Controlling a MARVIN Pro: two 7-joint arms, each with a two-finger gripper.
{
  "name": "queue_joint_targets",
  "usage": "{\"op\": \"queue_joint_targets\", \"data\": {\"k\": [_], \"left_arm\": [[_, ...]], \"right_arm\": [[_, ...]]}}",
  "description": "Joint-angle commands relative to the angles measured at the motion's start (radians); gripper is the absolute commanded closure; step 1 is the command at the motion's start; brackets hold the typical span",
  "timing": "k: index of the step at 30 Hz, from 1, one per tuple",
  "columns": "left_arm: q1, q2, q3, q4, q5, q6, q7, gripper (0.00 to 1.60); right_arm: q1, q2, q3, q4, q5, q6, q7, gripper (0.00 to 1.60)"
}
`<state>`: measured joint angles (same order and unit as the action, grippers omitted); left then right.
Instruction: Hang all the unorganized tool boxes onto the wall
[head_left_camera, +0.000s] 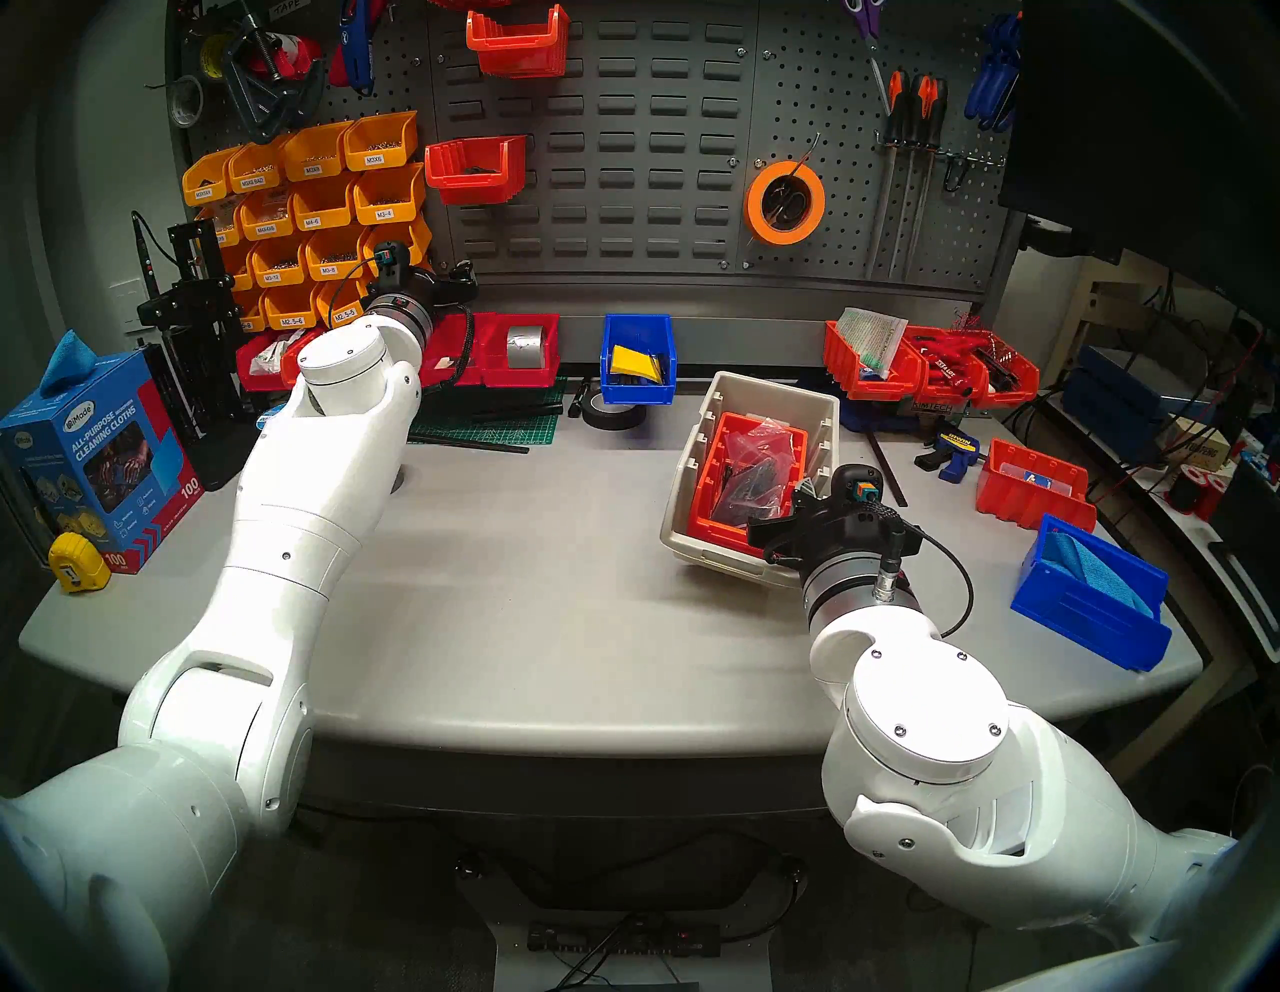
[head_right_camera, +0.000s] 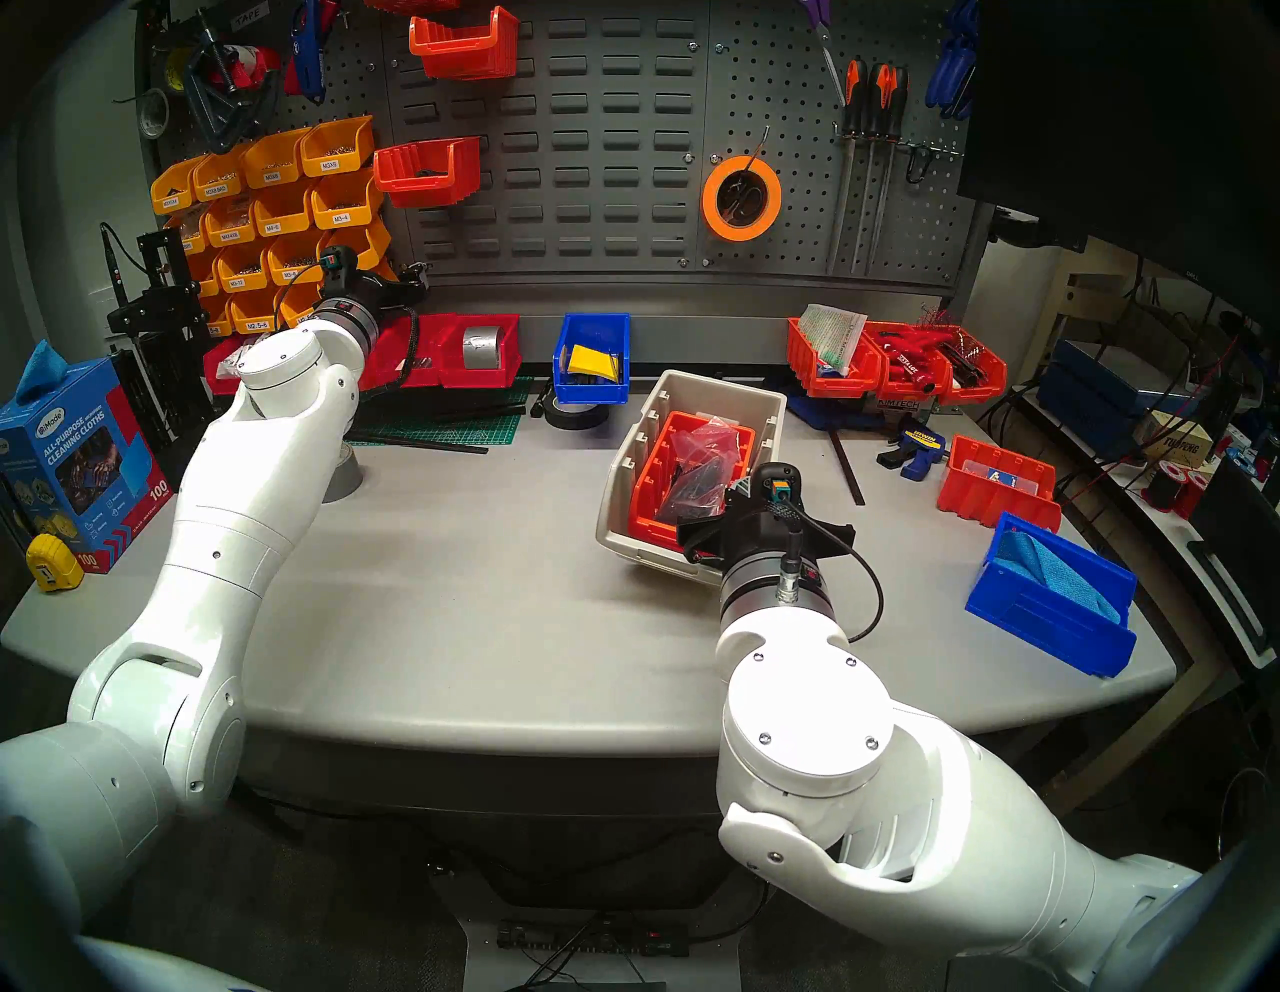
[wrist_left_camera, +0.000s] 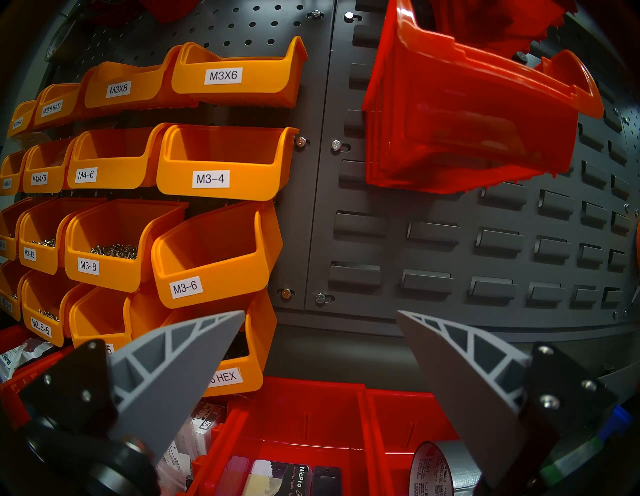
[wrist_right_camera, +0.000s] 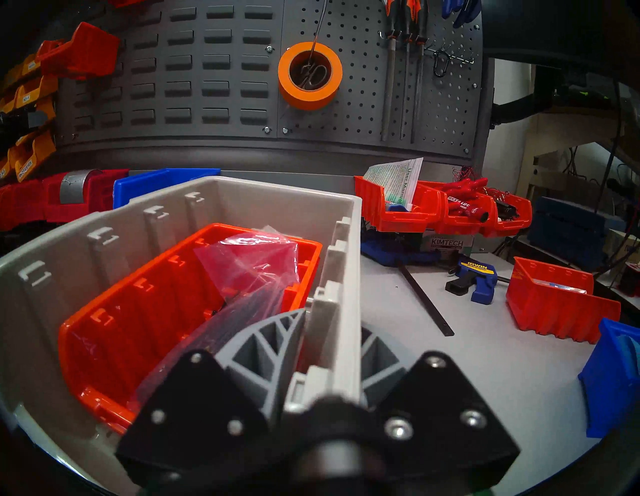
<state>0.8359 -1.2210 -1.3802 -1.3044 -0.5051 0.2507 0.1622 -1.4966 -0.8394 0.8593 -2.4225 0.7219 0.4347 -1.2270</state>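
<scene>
My right gripper (head_left_camera: 796, 512) is shut on the right side wall of the large beige bin (head_left_camera: 692, 443), one finger inside and one outside, as the right wrist view (wrist_right_camera: 332, 311) shows. The beige bin (wrist_right_camera: 104, 225) holds a red-orange bin (head_left_camera: 713, 485) with a plastic bag in it. A blue bin with a yellow card (head_left_camera: 637, 360) stands at the table's back. My left gripper (wrist_left_camera: 322, 346) is open and empty, close to the louvre wall (head_left_camera: 623, 138), below a hung red-orange bin (wrist_left_camera: 467, 121). Another red-orange bin (head_left_camera: 516, 38) hangs higher up.
Small yellow-orange labelled bins (head_left_camera: 312, 208) cover the wall's left. Red bins (head_left_camera: 519, 350) line the back edge. A loose red-orange bin (head_left_camera: 1032, 488) and a blue bin with cloth (head_left_camera: 1091, 603) sit at the right. A black tape roll (head_left_camera: 609, 415) lies by the blue bin.
</scene>
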Motion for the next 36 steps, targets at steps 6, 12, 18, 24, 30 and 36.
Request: {"op": "queue_joint_targets", "data": {"k": [6, 12, 18, 24, 30, 36], "left_arm": [[-0.018, -0.002, -0.003, -0.013, 0.001, -0.005, 0.001, 0.0], [-0.018, -0.002, -0.003, -0.013, 0.001, -0.005, 0.001, 0.0], [-0.019, -0.002, -0.003, -0.013, 0.001, -0.006, 0.001, 0.0], [-0.019, -0.002, -0.003, -0.013, 0.002, -0.006, 0.002, 0.0], [-0.019, -0.002, -0.003, -0.013, 0.002, -0.006, 0.002, 0.0], [-0.019, -0.002, -0.003, -0.013, 0.002, -0.007, 0.003, 0.0]], "right_arm": [[-0.017, 0.158, 0.205, -0.021, 0.111, -0.019, 0.072, 1.6], [-0.044, 0.227, 0.295, -0.021, 0.2, -0.04, 0.162, 1.6], [-0.088, 0.3, 0.383, -0.021, 0.284, -0.076, 0.273, 1.6], [-0.144, 0.368, 0.462, -0.021, 0.348, -0.114, 0.366, 1.6], [-0.209, 0.419, 0.538, -0.021, 0.393, -0.151, 0.44, 1.6], [-0.283, 0.458, 0.617, -0.021, 0.423, -0.188, 0.5, 1.6]]}}
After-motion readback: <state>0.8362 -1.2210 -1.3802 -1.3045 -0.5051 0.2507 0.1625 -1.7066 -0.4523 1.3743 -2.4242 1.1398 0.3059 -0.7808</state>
